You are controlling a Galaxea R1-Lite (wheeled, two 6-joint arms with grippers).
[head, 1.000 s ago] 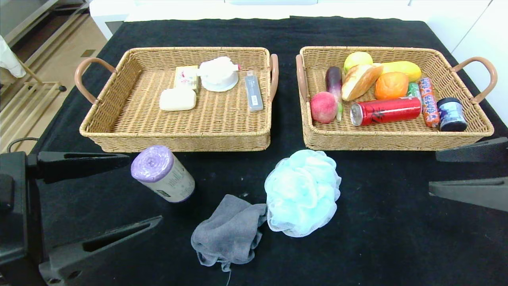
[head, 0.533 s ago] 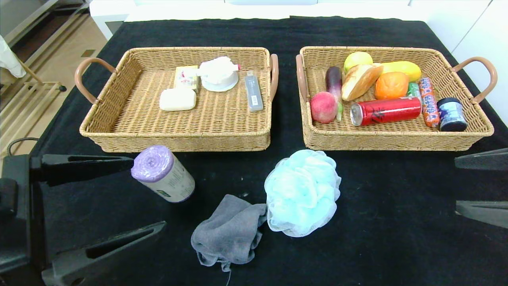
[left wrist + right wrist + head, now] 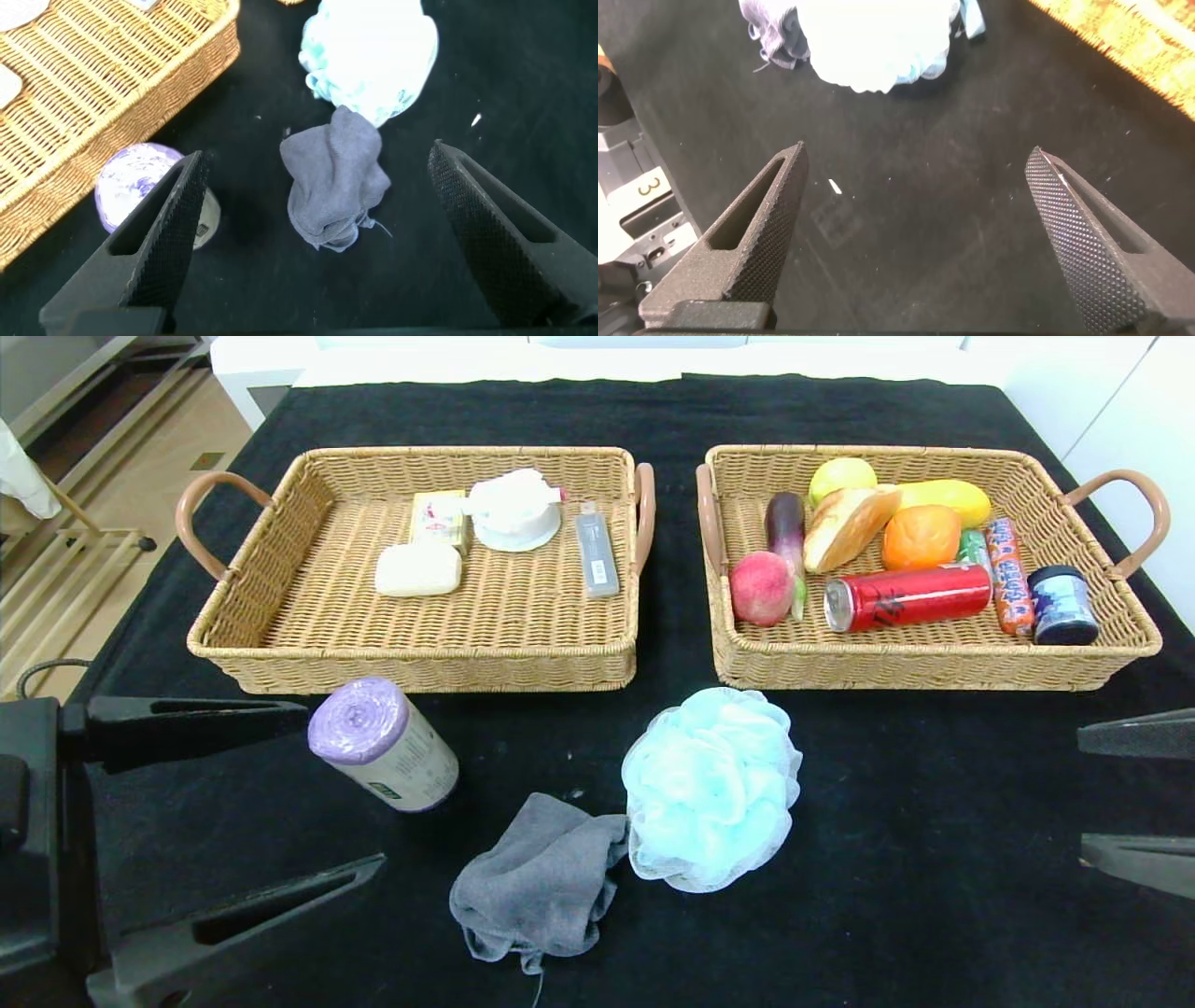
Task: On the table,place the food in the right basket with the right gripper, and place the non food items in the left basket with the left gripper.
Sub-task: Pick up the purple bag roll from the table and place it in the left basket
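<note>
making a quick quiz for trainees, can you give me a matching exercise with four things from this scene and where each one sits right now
Things:
1. red can
2. white soap bar
3. grey cloth
4. purple-capped roll

Places:
A. on the black table, touching the light blue bath pouf
B. lying on its side in the right basket
C. on the table just in front of the left basket's front wall
D. inside the left basket

Pairs: 1-B, 2-D, 3-A, 4-C
</note>
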